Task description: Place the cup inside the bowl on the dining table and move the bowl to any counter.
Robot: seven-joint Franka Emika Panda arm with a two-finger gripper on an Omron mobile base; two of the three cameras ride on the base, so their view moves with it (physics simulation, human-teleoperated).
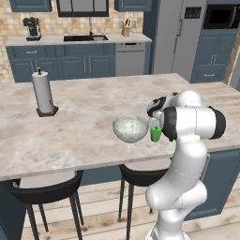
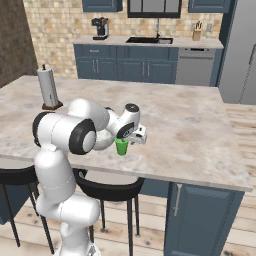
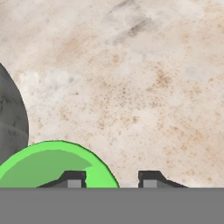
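The bright-green cup [image 1: 155, 133] [image 2: 121, 147] stands on the dining table [image 1: 84, 140] [image 2: 190, 135] near its front edge, just right of the speckled glassy bowl [image 1: 130, 129]. My gripper [image 1: 155, 123] [image 2: 126, 140] comes down on the cup from above. In the hand view the cup's rim [image 3: 43, 164] sits at the lower left, with one fingertip [image 3: 73, 178] inside it and the other [image 3: 149, 178] outside, a gap still showing beside the wall. The gripper [image 3: 111, 178] is open, astride the rim. The bowl's dark side [image 3: 11, 118] shows at the left edge. My arm hides most of the bowl [image 2: 104, 141] in the right base view.
A paper towel roll [image 1: 43, 92] [image 2: 48, 87] stands on the table's far left. Black stools [image 1: 42, 190] [image 1: 140, 174] sit under the front edge. Behind is the counter [image 1: 51, 41] [image 2: 115, 40] over blue cabinets, with a coffee machine [image 1: 32, 28], sink and knife block [image 1: 126, 29].
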